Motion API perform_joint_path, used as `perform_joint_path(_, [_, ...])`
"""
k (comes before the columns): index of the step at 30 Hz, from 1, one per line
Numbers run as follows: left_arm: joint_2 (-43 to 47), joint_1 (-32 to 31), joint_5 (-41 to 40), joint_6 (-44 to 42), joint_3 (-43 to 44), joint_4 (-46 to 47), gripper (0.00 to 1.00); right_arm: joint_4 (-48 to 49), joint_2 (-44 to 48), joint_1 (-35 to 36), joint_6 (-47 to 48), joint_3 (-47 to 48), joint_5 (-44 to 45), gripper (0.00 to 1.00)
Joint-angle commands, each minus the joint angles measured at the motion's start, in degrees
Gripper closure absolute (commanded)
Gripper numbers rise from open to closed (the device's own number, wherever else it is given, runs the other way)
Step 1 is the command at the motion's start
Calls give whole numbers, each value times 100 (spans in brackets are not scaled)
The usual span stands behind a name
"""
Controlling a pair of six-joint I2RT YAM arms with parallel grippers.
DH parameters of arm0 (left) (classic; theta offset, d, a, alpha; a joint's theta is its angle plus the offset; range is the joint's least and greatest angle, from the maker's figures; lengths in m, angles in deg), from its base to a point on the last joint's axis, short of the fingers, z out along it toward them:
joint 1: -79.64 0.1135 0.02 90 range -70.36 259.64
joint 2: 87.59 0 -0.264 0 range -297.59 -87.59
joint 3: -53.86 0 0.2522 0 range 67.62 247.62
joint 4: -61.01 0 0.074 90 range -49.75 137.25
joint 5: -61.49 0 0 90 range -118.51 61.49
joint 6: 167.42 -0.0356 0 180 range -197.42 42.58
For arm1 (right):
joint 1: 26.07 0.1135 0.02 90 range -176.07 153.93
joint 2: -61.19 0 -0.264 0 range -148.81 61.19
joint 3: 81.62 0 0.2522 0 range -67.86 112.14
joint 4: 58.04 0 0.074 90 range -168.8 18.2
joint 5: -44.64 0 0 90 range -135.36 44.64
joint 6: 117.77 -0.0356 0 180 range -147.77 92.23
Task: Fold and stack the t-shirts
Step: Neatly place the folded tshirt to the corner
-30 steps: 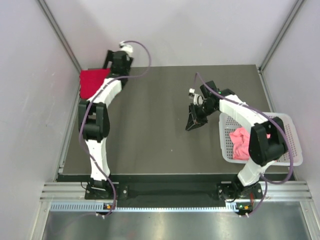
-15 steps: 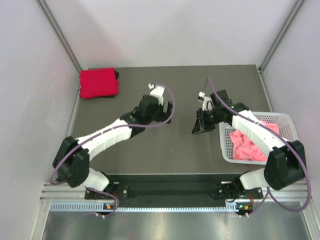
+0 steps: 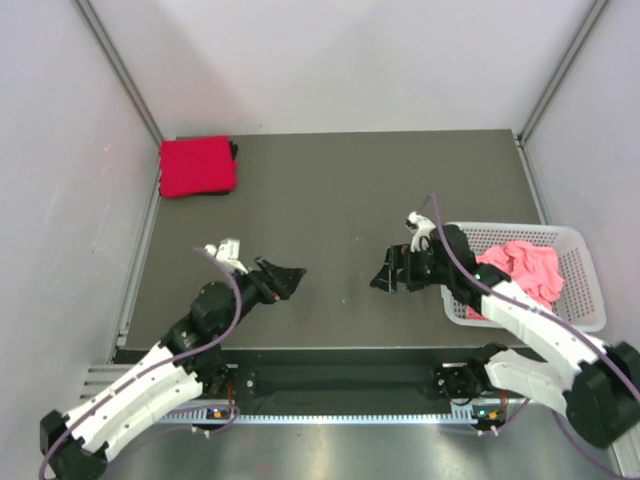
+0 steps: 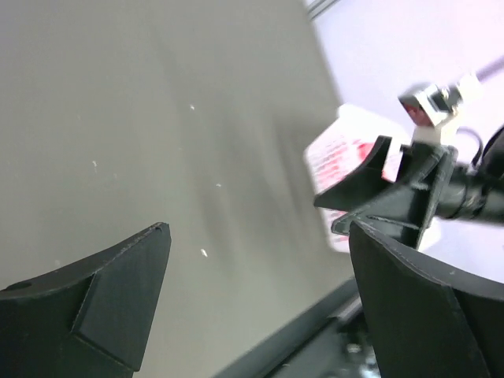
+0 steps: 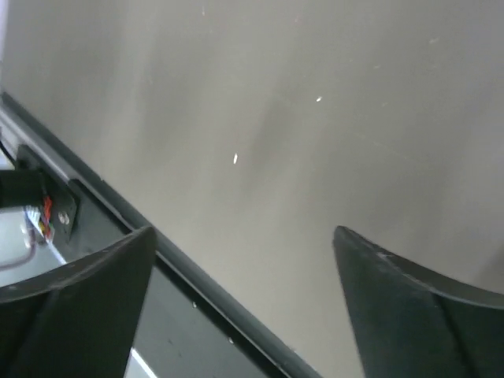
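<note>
Fingers of the left gripper [image 4: 260,236] and right gripper [image 5: 244,232] were seen spread, empty. The red t-shirt [image 3: 197,167], upper left, was shown only overhead; the pink t-shirt [image 3: 520,265] was partly hidden by the basket [image 3: 585,290].

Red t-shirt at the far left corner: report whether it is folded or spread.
Folded: the red t-shirt lies as a compact, squared block, with no sleeves sticking out.
</note>
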Motion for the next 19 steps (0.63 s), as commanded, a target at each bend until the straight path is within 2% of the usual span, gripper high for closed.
perform_joint_path(1, [1110,-20,-186,1077,-771,157,1,784,1009,50,-177,-470,602,0])
perform_joint_path(3, [1969,-20,-195,1263,-983,-176,1,792,1491,59,-265,-691,655,1])
perform_joint_path(6, [2763,-20,-20,1588,-1353,-599,1,985,2089,59,-694,-1209,813,0])
perform_joint_path(10, [2291,-28,806,1711,-1599,330,1,1144,2452,59,-1056,-1824,849,0])
perform_joint_path(14, [2791,-28,1043,2502,-2381,832,1,1275,2636,59,-1476,-2203,980,0])
perform_joint_path(17, [2590,-37,1360,2704,-2601,1508,1,1565,3232,59,-1820,-2668,893,0])
perform_joint_path(19, [2659,-37,1475,2793,-2619,1518,1,1575,3891,59,-1856,-2932,395,0])
